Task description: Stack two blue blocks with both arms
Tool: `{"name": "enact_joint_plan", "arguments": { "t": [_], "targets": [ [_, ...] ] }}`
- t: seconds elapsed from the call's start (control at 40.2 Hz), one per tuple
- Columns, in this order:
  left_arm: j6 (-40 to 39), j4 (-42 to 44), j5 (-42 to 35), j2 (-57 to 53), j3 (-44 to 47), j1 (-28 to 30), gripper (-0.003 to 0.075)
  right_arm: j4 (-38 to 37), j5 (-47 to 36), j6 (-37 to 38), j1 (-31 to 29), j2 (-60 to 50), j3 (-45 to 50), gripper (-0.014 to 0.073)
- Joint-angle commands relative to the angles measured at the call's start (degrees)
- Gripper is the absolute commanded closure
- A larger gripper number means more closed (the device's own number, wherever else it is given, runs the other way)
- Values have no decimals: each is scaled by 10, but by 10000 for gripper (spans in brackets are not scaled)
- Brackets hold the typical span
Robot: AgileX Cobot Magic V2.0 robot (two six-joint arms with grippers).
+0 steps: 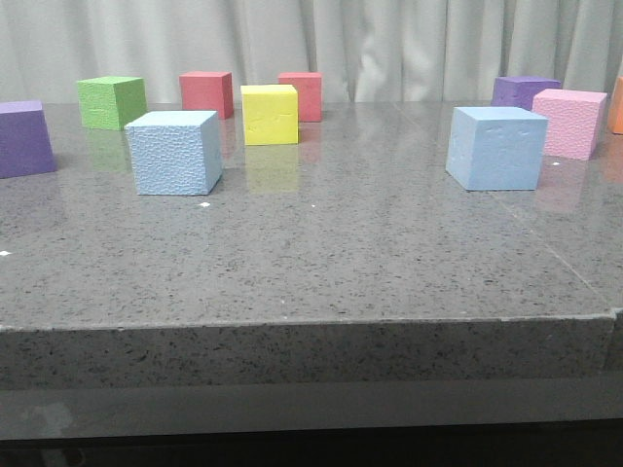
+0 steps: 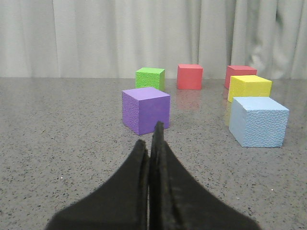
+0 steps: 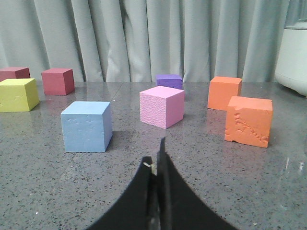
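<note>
**Wrong cube, or a crushed one**

Both my end effectors, left [image 2: 152, 143] and right [image 3: 158, 158], are clenched and empty. The left blue block [image 1: 175, 153] and the right blue block [image 1: 496, 148] sit well apart on the surface [image 1: 321, 253], unstacked. A purple cube [image 2: 146, 110] lies straight ahead of my left fingers; I judge I could grab it by mistake, or dent the foam.

Left gripper [image 2: 152, 143]: matte black, curved fingers tapering to thin tips. Right gripper [image 3: 157, 160]: same black, small pale fleck near tip.
</note>
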Motion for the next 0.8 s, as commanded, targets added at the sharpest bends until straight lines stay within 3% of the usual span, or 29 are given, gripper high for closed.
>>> {"name": "enact_joint_plan", "arguments": {
  "t": [0.0,0.77],
  "targets": [
    [-1,-3,-50,-10,1,-4,739,2,-43,-1,0,-5,-2,659],
    [-1,-21,-81,-9,-25,-4,739,2,-39,-1,0,-4,-30,659]
  ]
}}
